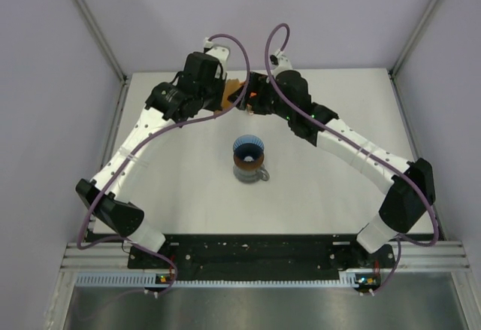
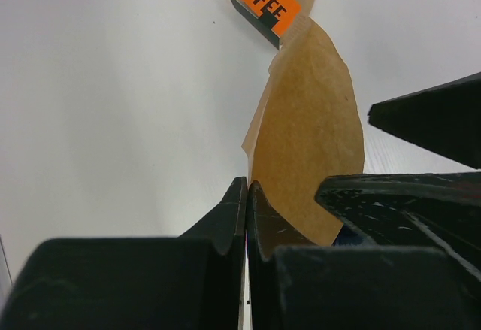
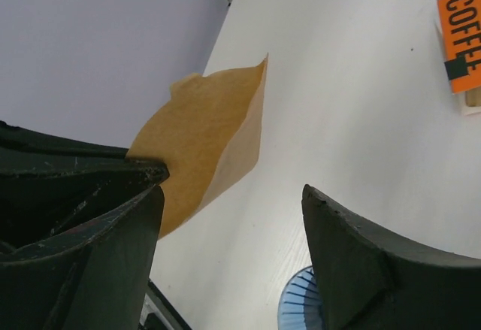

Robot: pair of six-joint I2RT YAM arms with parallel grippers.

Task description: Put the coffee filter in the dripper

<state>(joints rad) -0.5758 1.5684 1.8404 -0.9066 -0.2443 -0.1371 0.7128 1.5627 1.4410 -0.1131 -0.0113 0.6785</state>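
The left pincer [image 2: 246, 195] is pinched tight on the coffee filter [image 2: 308, 134], up above the white surface [image 2: 113, 119]. The right pincer [image 3: 233, 191] is wide open, holding nothing. The blue dripper [image 1: 248, 148] sits apart.

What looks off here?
Nothing spilled or damaged. Only oddity: the coffee filter is folded flat, pinched at its edge in the left pincer, away from the dripper; the right pincer is open beside it.
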